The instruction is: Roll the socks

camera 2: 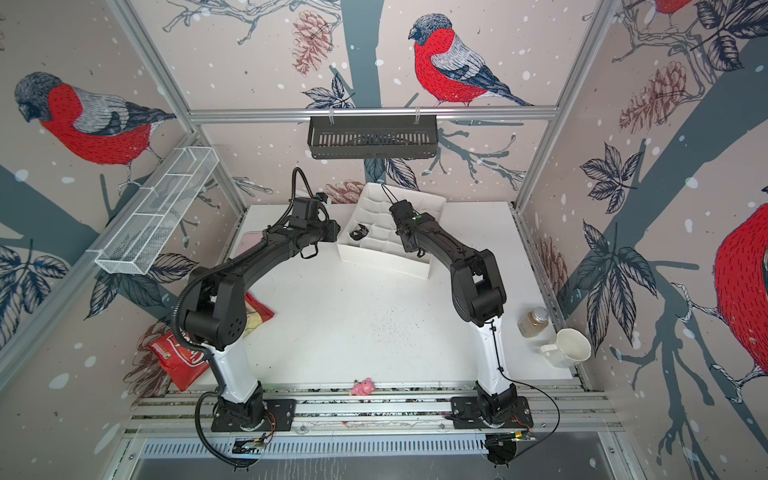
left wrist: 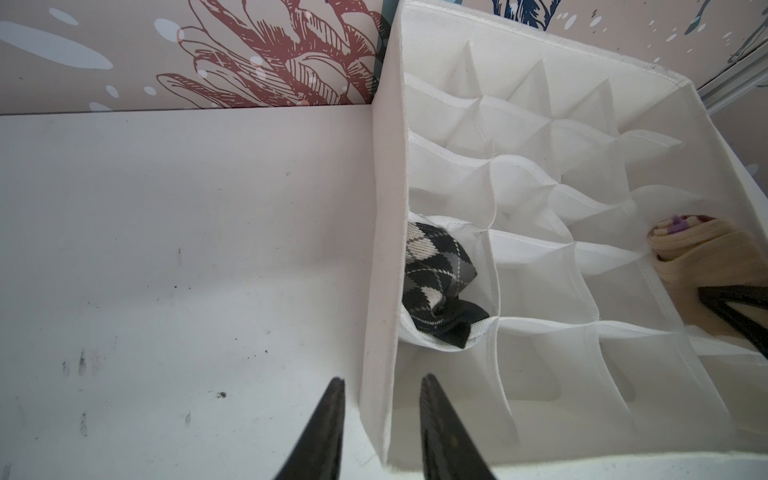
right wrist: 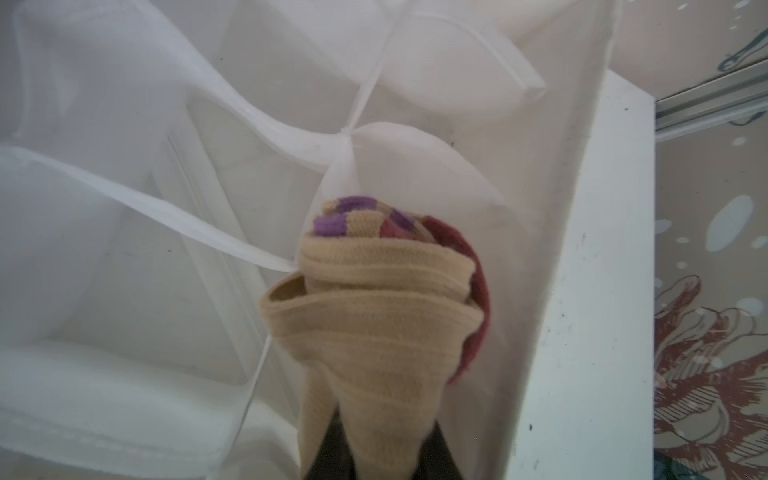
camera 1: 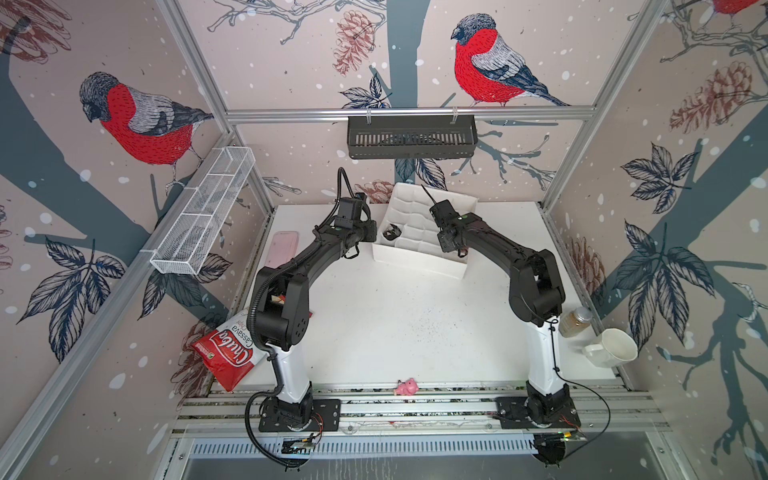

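Looking at both top views, the white table (camera 1: pixel 395 324) is mostly bare in the middle, with fine dark specks. The fabric organizer (camera 1: pixel 415 266) stands at its far side, against the bird-printed wall (camera 1: pixel 291 83). Both arms reach to it, but the wrists hide the jaws here. The argyle sock (camera 1: pixel 390 232) sits bunched in a cell. A chips bag (camera 1: pixel 230 353), a mug (camera 1: pixel 611 347), a jar (camera 1: pixel 575 322) and a pink toy (camera 1: pixel 406 386) lie well behind the jaws, out of the way.

In the left wrist view, the left gripper (left wrist: pixel 383 378) has its jaws spread, with nothing between them. The organizer's outer wall appears in the gap, and the argyle sock is just ahead of the jaws. I judge that closing or lowering here could catch this soft wall and drag the light box. The argyle roll also looks loose, with a dark end sticking out, so it may open.

In the right wrist view, the right gripper (right wrist: pixel 386 453) pinches the tan sock (right wrist: pixel 374 324) by the near end of its roll. The purple and maroon far end points ahead of the jaws, at the mouth of a cell beside the side wall — how deep it is, I cannot tell. The outer layer gapes, so I think the roll could spring open on release. It could also settle on the thin divider (right wrist: pixel 208 224) beside the jaws instead of inside the cell.
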You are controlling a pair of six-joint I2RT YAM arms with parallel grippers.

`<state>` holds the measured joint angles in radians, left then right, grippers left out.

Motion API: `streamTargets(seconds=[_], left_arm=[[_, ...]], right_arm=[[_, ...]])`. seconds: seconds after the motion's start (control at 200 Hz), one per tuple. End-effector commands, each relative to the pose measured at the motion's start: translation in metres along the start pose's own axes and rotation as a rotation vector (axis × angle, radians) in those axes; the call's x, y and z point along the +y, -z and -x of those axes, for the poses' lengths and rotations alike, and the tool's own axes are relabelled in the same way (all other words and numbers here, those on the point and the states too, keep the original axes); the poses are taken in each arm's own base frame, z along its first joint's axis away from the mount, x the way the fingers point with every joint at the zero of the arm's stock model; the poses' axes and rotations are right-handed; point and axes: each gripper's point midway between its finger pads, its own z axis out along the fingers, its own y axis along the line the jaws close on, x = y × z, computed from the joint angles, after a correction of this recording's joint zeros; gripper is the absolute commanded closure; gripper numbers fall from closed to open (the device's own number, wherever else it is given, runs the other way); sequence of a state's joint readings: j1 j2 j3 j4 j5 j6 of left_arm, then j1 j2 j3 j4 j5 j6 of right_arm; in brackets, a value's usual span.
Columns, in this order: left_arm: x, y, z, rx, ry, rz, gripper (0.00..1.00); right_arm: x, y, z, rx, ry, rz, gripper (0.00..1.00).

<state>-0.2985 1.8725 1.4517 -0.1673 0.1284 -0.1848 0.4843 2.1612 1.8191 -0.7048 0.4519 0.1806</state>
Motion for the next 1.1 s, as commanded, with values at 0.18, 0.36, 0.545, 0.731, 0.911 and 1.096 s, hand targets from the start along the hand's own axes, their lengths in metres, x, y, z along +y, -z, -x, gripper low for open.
streamTargets(seconds=[0.18, 0.36, 0.545, 0.731, 0.911, 1.096], left_arm=[[-0.001, 0.001, 0.003, -0.011, -0.001, -0.023, 0.67], [-0.002, 0.0, 0.003, -0.004, 0.012, -0.052, 0.67], [-0.004, -0.002, 0.003, 0.006, 0.018, -0.089, 0.68], [-0.004, -0.002, 0.002, 0.01, 0.016, -0.093, 0.68], [-0.005, -0.003, 0.002, 0.017, 0.017, -0.102, 0.68], [0.006, -0.009, 0.006, 0.012, 0.015, -0.055, 0.67]], right_arm=[[0.032, -0.002, -0.029, 0.074, 0.028, 0.193, 1.0], [0.037, -0.002, -0.038, 0.104, 0.035, 0.274, 1.0], [0.038, -0.011, -0.036, 0.141, 0.031, 0.349, 1.0], [0.038, -0.021, -0.027, 0.178, 0.002, 0.452, 1.0], [0.033, -0.022, -0.016, 0.184, -0.008, 0.49, 1.0], [0.028, -0.023, -0.023, 0.245, 0.043, 0.462, 1.0]])
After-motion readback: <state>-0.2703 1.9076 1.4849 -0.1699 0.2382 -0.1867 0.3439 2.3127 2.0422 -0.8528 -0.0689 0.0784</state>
